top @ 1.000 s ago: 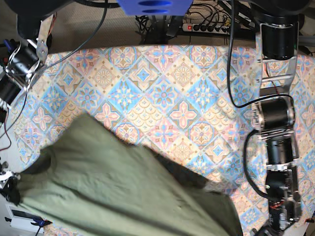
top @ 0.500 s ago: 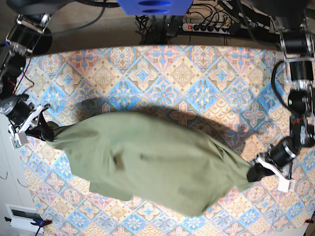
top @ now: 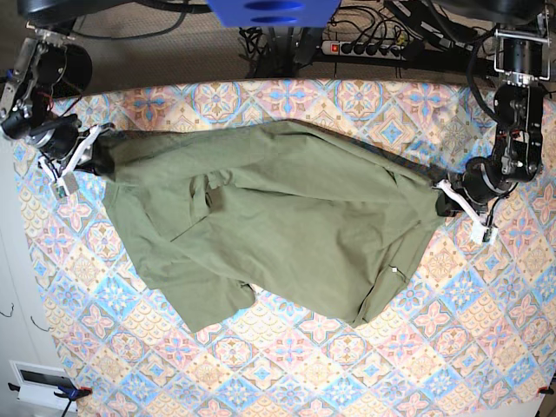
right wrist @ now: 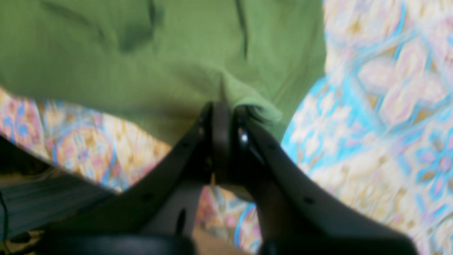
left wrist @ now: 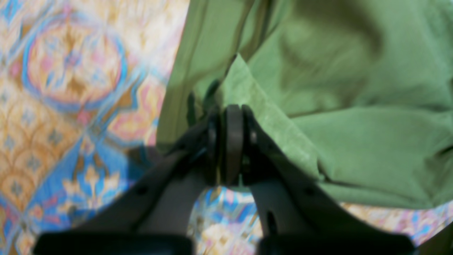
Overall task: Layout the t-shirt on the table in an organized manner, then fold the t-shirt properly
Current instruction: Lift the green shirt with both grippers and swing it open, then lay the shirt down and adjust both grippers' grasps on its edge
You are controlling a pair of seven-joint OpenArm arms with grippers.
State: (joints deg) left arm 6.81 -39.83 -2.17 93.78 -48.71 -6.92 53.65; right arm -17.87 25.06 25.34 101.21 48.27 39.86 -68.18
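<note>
Base view shows the table (top: 287, 382) carrying the t-shirt (top: 278, 226), stretched between both arms but rumpled, one flap doubled over. Left gripper (top: 445, 201) and right gripper (top: 94, 148) have fingers pinched on its edges; releasing now could leave those wrinkles folded in.

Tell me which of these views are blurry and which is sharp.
Base view: sharp, evenly lit, the t-shirt and the table pattern crisp. Left wrist view: soft, the tiles smeared, the left gripper out of focus. Right wrist view: also blurred, the right gripper a dark soft shape against the green cloth.
</note>
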